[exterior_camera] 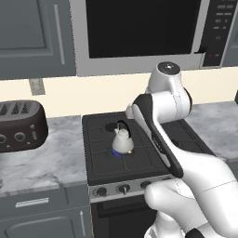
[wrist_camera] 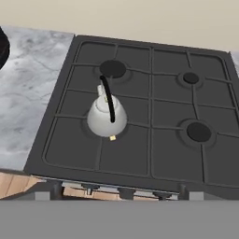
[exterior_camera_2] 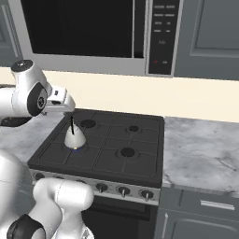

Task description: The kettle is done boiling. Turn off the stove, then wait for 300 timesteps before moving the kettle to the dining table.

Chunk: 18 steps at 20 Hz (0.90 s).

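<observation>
My end effector (exterior_camera_2: 65,103) hangs above the stove (exterior_camera_2: 140,140), jaws apart and empty. The white kettle (wrist_camera: 107,116) sits on the front-left burner over a blue flame (exterior_camera: 117,153).

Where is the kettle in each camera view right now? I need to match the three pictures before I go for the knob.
Left base view: the kettle sits centre frame on the stove's front left burner, over a blue flame.
Right base view: kettle at left of centre, same burner.
Hand view: kettle left of centre, seen from above.
Shared landmark: the knob row along the stove's steel front.
</observation>
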Tool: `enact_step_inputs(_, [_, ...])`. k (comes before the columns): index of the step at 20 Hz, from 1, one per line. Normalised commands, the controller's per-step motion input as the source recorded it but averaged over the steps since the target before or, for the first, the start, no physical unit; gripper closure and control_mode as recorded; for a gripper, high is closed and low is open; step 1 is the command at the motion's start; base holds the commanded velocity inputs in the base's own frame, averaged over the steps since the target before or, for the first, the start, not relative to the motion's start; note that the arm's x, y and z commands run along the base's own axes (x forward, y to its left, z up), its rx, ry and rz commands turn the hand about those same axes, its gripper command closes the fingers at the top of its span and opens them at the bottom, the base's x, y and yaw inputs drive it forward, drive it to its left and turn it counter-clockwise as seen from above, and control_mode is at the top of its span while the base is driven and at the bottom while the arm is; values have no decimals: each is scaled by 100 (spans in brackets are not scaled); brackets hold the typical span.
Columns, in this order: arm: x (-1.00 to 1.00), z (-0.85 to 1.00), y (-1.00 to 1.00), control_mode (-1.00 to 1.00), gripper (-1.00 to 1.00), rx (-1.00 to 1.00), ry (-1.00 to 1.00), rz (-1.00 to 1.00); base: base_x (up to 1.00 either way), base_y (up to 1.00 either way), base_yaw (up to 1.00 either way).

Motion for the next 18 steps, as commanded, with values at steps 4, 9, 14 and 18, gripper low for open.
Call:
enact_step_inputs(4, [-7,-22,26,-100,-100,-6,0,0,0,0,0])
enact_step_inputs(9, [-9,-24,29,-100,-100,-7,-3,0,0,0,0])
enact_step_inputs(14, [-14,-24,26,-100,-100,-8,-4,0,0,0,0])
enact_step_inputs(18, [-27,-16,12,-100,-100,-7,-3,1,0,0,0])
